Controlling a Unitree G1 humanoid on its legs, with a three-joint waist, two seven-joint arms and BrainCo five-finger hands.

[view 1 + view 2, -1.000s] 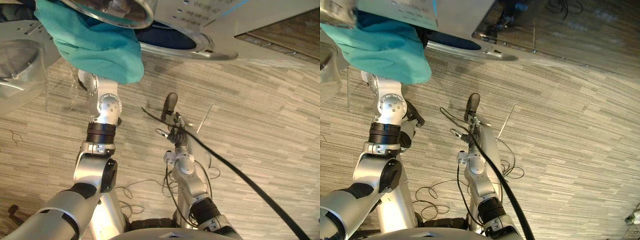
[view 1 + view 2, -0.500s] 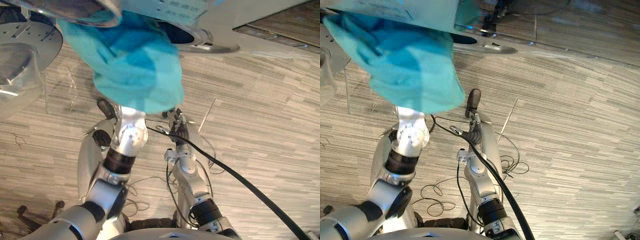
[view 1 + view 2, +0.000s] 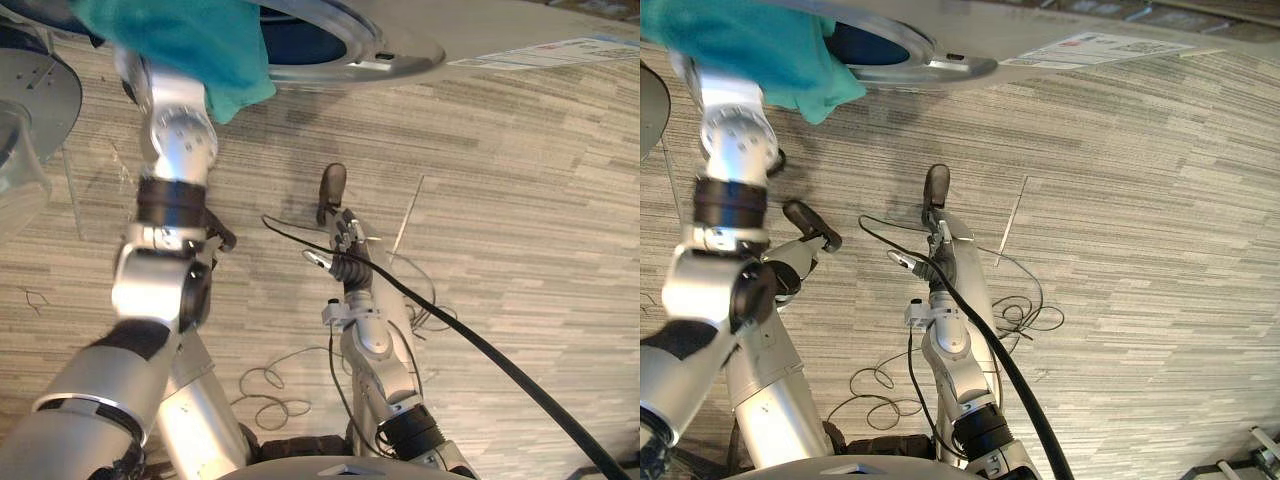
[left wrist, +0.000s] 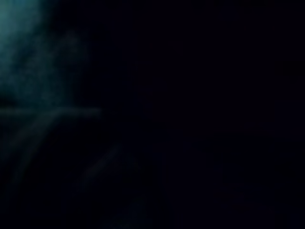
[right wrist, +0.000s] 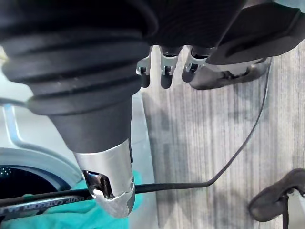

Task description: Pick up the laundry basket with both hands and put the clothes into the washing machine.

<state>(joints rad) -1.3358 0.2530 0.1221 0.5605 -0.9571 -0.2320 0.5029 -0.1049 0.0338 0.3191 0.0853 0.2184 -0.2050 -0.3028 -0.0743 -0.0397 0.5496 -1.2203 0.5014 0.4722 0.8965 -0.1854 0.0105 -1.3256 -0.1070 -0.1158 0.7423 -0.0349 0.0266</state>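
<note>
Left eye view: one teal cloth [image 3: 190, 40] at the washing machine [image 3: 392, 62] mouth hides the left hand, grip untellable; right hand [image 3: 333, 190] relaxed, empty.

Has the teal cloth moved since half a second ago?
Yes, upward. The teal cloth hung far below the washing machine's door ring then; now its lower edge sits just under that ring.
</note>
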